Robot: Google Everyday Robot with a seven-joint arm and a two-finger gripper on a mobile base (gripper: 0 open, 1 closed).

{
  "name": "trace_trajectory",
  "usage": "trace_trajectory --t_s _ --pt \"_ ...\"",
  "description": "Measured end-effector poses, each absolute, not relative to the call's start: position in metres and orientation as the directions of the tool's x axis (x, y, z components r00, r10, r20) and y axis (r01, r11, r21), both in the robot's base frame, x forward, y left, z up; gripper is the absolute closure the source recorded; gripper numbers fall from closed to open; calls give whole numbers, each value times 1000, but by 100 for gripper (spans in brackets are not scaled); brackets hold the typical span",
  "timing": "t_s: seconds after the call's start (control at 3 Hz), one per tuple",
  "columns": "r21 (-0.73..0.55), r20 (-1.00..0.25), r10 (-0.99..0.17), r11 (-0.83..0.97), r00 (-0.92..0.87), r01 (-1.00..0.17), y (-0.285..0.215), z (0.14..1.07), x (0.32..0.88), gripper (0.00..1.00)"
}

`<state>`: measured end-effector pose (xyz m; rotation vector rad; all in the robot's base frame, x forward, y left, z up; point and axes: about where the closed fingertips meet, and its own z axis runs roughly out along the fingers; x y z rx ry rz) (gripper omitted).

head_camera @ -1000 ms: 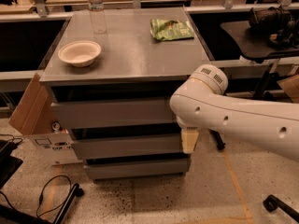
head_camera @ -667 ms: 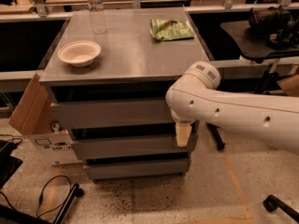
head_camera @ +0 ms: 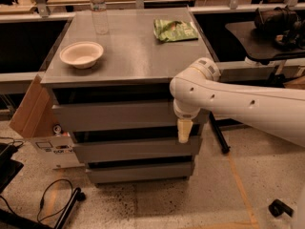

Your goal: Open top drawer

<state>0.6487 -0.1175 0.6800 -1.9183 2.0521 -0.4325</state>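
The grey cabinet [head_camera: 128, 56] has three stacked drawer fronts. The top drawer [head_camera: 114, 116] is the uppermost flat grey front with no handle, and a dark gap runs above it under the cabinet top. It sits roughly in line with the fronts below. My white arm [head_camera: 238, 104] reaches in from the right. My gripper [head_camera: 183, 135] hangs downward in front of the right end of the top drawer, its cream tip over the gap between the top and middle drawer fronts.
On the cabinet top are a white bowl [head_camera: 81, 54], a clear plastic bottle [head_camera: 98, 9] and a green snack bag [head_camera: 174, 30]. A cardboard box [head_camera: 29, 109] leans at the cabinet's left side. Black cables [head_camera: 55, 204] lie on the floor. A dark chair [head_camera: 267, 32] stands at right.
My arm has swung left and slightly down along the drawer fronts, bringing the gripper tip closer in over the top drawer's right end. The drawer fronts have not moved.
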Motion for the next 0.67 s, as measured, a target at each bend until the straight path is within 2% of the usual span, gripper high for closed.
trace_trajectory --t_s 0.33,0.67 --pt "-356 -29 -997 82 -77 -931 -122 670 666 13" --pt "-309 -34 -996 92 -86 -946 -124 666 673 37"
